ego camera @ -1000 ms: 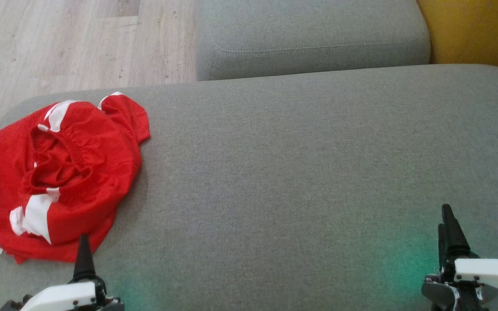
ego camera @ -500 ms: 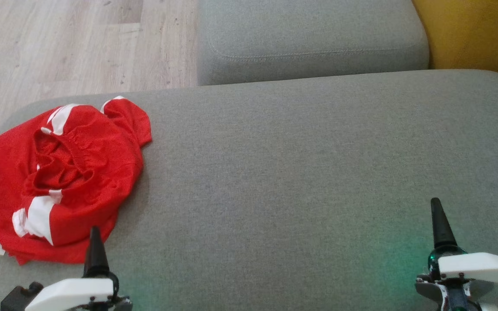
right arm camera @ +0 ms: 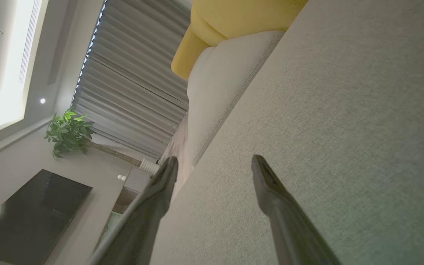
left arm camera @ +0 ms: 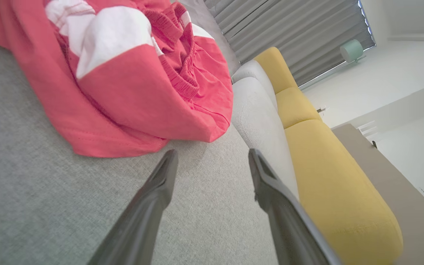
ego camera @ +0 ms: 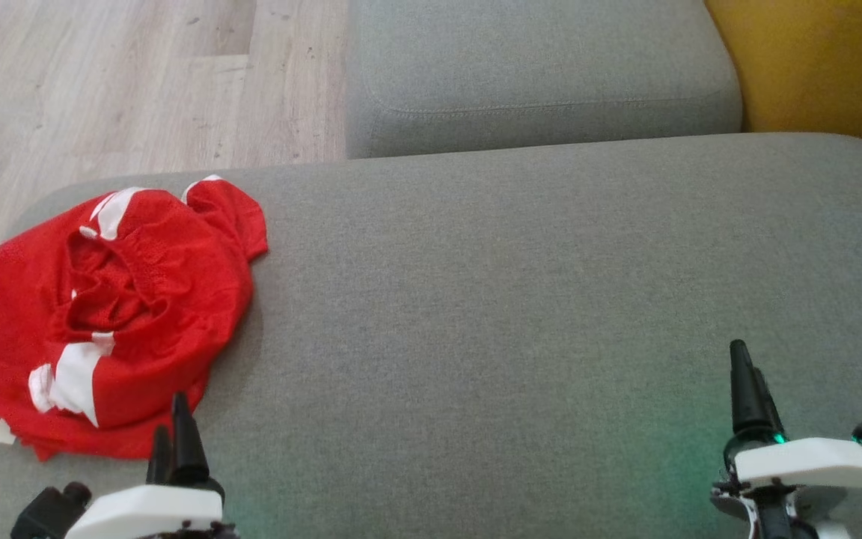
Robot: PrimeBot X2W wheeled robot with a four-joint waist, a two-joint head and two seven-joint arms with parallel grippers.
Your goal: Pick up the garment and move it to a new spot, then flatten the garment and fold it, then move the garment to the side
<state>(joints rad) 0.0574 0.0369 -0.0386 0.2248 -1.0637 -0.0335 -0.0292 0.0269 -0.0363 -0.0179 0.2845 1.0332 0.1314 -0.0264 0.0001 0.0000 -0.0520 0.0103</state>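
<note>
The garment (ego camera: pixel 113 314) is red mesh with white patches, lying crumpled in a heap on the left end of the grey sofa seat (ego camera: pixel 491 299). In the left wrist view the garment (left arm camera: pixel 131 81) spreads just ahead of my fingertips. My left gripper (ego camera: pixel 176 427) hovers at the heap's near edge, open and empty, its fingers apart over bare cushion (left arm camera: pixel 212 158). My right gripper (ego camera: pixel 744 382) stands far to the right at the seat's front, open with nothing between the fingers (right arm camera: pixel 214 162).
A second grey cushion (ego camera: pixel 543 75) sits behind the seat, a yellow cushion (ego camera: pixel 820 60) at the far right. Wooden floor (ego camera: pixel 124 82) lies beyond the seat's left end. The right wrist view takes in curtains, a potted plant (right arm camera: pixel 68 129) and a dark screen.
The head camera has tilted, shifting the whole picture down a little. Both grippers have edged inward and forward; the left one has come closer to the garment's near edge. The garment has not moved.
</note>
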